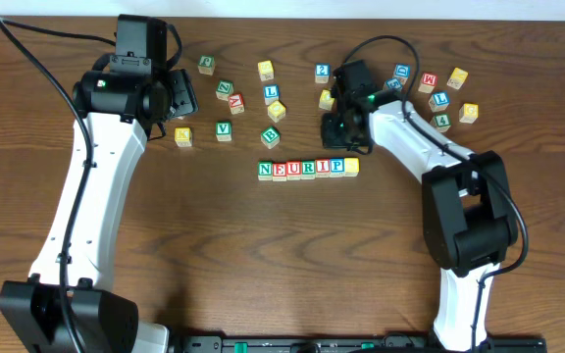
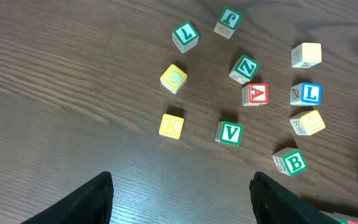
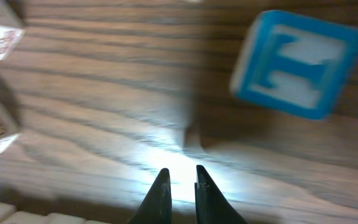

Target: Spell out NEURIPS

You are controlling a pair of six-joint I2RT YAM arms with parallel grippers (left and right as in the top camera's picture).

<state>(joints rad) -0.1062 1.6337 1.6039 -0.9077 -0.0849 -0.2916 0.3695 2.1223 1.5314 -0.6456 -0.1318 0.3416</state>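
The NEURIPS row (image 1: 308,168) lies mid-surface (image 1: 263,255): seven wooden cubes side by side, green N first, red E, blue P, a yellow face last. The left claw (image 2: 180,186) gapes empty; the right claw (image 3: 179,180) is pinched almost closed, gripping nothing.

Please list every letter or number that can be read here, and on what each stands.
"NEURIP": row, one letter per cube; yellow end cube unreadable.
"V": green V cube
"B": green B cube
"Z": green Z cube
"L": green L cube
"L": blue L cube
"A": red A cube
"K": yellow K cube
"C": yellow C cube
"2": blue 2 cube
Blue cube: blurred, H or I.
Some others: too small or blurred.
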